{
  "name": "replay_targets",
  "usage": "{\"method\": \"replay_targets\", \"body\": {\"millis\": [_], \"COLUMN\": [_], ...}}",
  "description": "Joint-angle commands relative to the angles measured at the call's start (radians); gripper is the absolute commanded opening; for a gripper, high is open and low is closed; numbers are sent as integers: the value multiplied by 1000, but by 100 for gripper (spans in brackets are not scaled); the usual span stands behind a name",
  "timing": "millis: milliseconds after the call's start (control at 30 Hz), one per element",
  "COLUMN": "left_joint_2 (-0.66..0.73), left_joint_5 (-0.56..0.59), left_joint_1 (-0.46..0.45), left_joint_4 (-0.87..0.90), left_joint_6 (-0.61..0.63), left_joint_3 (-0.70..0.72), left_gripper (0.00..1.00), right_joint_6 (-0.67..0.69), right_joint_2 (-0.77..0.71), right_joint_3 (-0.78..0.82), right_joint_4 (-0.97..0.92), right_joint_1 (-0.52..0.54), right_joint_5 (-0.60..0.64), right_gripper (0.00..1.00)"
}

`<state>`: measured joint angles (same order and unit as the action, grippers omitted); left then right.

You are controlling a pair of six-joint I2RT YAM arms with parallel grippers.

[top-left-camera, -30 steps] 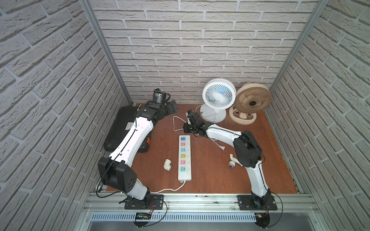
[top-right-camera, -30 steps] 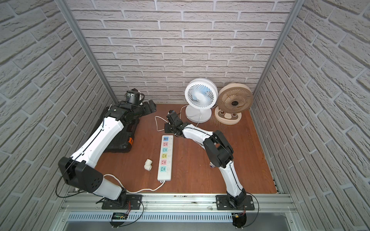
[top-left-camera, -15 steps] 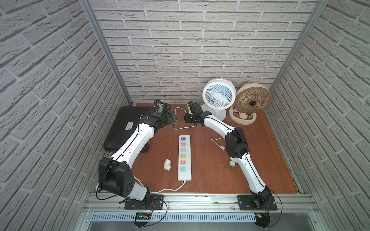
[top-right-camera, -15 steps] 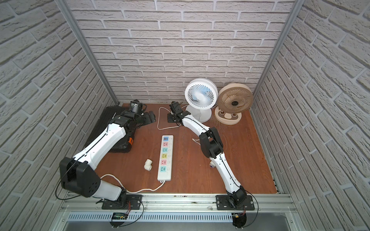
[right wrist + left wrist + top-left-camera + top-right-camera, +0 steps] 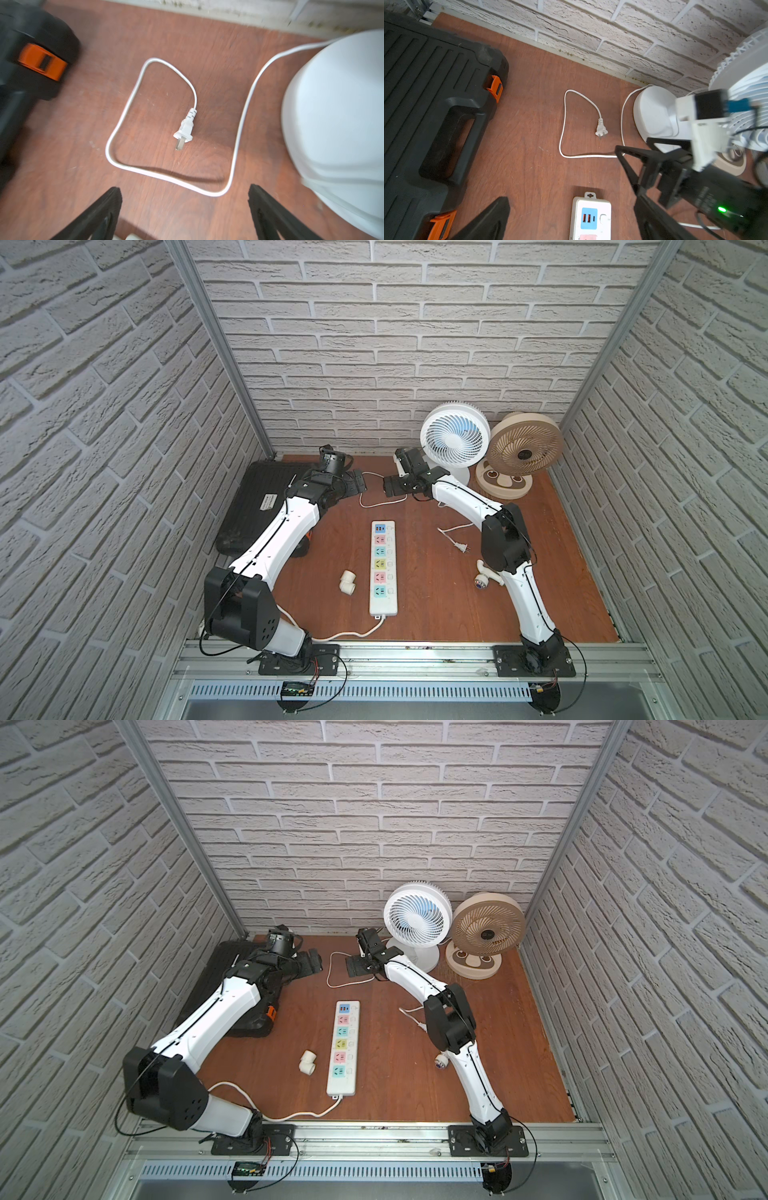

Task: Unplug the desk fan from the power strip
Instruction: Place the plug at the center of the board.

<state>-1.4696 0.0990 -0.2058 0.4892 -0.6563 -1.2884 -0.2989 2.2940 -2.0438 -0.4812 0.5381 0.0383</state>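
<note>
Hovering low over the wooden table [image 5: 436, 605]: right gripper [image 5: 185, 191], jaws spread wide apart, clamped on nothing. Lying just ahead of its fingertips [image 5: 112, 197], centred on the gap between them and touching neither: a white two-pin plug [image 5: 185, 131], flat on the wood, pins pointing back toward the gripper. Looping around that plug and passing under the fingertips: its thin white cord [image 5: 124, 116], running off to the round base of the white desk fan [image 5: 332, 124] beside the gripper. Facing the right gripper across the cord loop in both top views: left gripper [image 5: 359, 485], apparently spread too, with one finger [image 5: 496, 214] far out to each side. Holding nothing.

Lying behind both grippers, toward the arms' bases: the power strip [image 5: 383, 568], lengthwise between the two arms, all visible sockets bare, far end close under the left gripper [image 5: 591, 218].

Standing beyond the white fan from the right gripper: a beige fan [image 5: 524, 445]. Sitting beside and under the left arm: a black tool case [image 5: 257, 502].
</note>
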Motion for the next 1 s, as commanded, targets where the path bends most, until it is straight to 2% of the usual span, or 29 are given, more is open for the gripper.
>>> {"method": "replay_targets", "body": {"millis": [0, 100, 300, 567, 667, 767, 967], "left_joint_2": [61, 118, 234, 378, 423, 458, 565], "left_joint_5": [36, 98, 111, 126, 207, 349, 527], "left_joint_1": [-8, -25, -29, -27, -23, -22, -19], "left_joint_4": [-6, 30, 30, 15, 17, 18, -201], "left_joint_6": [6, 6, 3, 12, 14, 9, 80], "left_joint_3": [33, 59, 156, 286, 323, 362, 570], "left_gripper": [98, 98, 98, 98, 98, 98, 98], "right_joint_6": [30, 45, 69, 113, 149, 201, 327], "right_joint_2": [-178, -302, -590, -949, -1080, -1218, -1468], "right_joint_3": [91, 247, 571, 960, 1102, 1251, 1551], "right_joint_4": [107, 187, 326, 376, 413, 486, 691], "right_joint_1": [0, 4, 14, 7, 2, -6, -52], "right_joint_5": [25, 45, 106, 311, 390, 492, 653], "right_gripper": [99, 99, 99, 99, 99, 99, 99]}}
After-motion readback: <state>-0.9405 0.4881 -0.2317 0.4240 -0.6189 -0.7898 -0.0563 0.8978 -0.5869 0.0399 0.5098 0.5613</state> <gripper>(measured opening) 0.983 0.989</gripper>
